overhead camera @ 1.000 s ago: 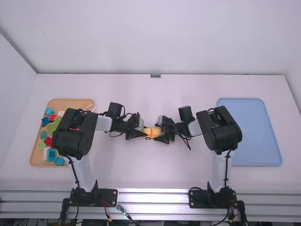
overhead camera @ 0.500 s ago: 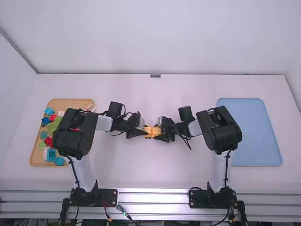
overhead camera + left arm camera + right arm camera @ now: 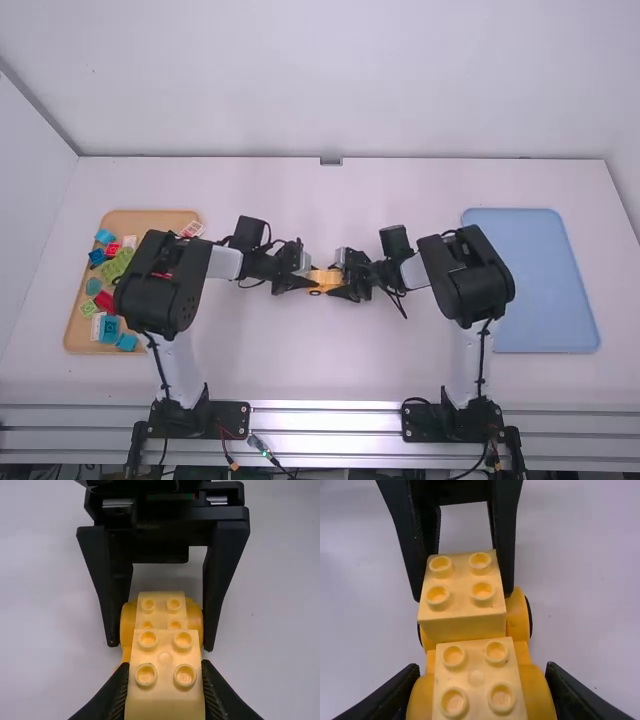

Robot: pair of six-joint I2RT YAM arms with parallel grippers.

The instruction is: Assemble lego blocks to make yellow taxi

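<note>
One yellow block (image 3: 165, 705) was pinched in the left gripper (image 3: 165, 672) over the wheeled base (image 3: 476, 665), which the right gripper (image 3: 482, 670) clamped mid-way across the table (image 3: 330, 370); fitting seemed underway, wanting a square downward press.

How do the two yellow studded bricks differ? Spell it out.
The left claw grips the raised brick directly; the lower brick sits between rounded fenders, which the right claw grips. The raised brick stands higher than the lower brick. Both carry four studs.
</note>
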